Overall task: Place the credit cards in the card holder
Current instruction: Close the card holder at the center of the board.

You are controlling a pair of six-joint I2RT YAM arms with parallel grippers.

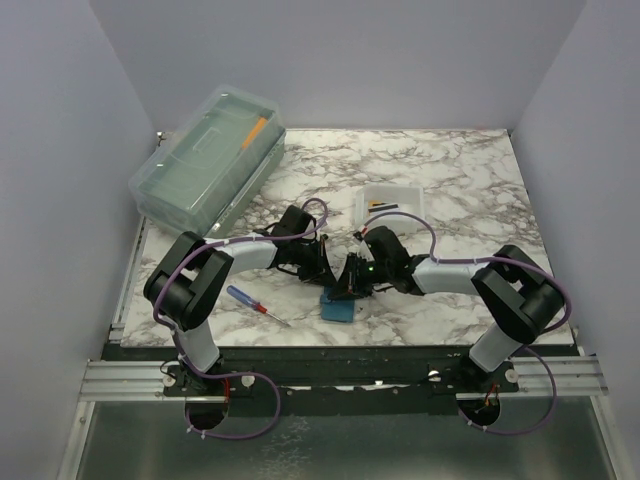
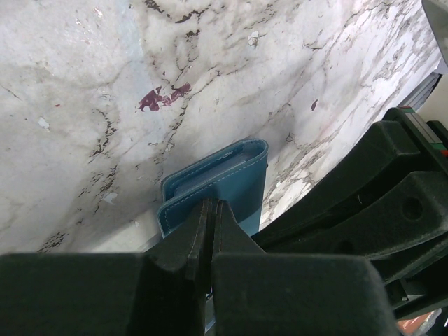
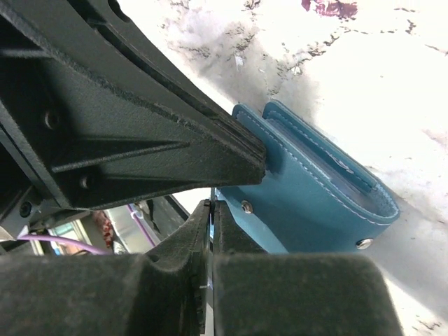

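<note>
The left gripper (image 2: pixel 212 208) is clamped shut on the far edge of the teal card holder (image 2: pixel 227 175). The right gripper (image 3: pixel 211 210) has its fingers pressed together at the card holder's snap side; whether it pinches anything cannot be told. Beyond the card holder, the credit cards (image 1: pixel 384 205) lie in a white tray (image 1: pixel 408 192).

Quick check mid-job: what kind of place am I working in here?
Probably a robot test booth in a lab, not a home: plain walls close in a marble-patterned table, the arms are bolted to an aluminium rail, and props such as a screwdriver lie around.
</note>
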